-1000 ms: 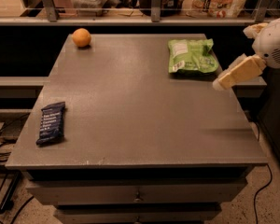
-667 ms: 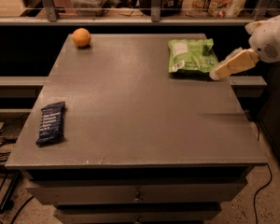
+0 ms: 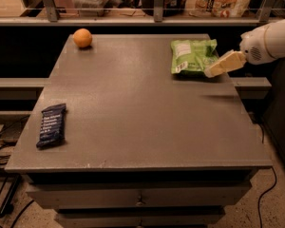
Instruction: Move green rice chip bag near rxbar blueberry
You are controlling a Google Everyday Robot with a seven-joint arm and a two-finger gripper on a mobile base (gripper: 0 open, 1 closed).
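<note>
The green rice chip bag [image 3: 190, 55], by the surface's [image 3: 133, 108] far-right corner, is partly overlapped by the end effector [image 3: 214, 70], whose openness cannot be told.

The claw [image 3: 213, 71], at the desk's [image 3: 133, 127] far right, is covering the green bag's [image 3: 192, 55] lower right corner, and we are not making out whether they touch. Its arm [image 3: 275, 39] is running off the picture's edge; the blue bar's [image 3: 51, 125] lettering is eluding us.
</note>
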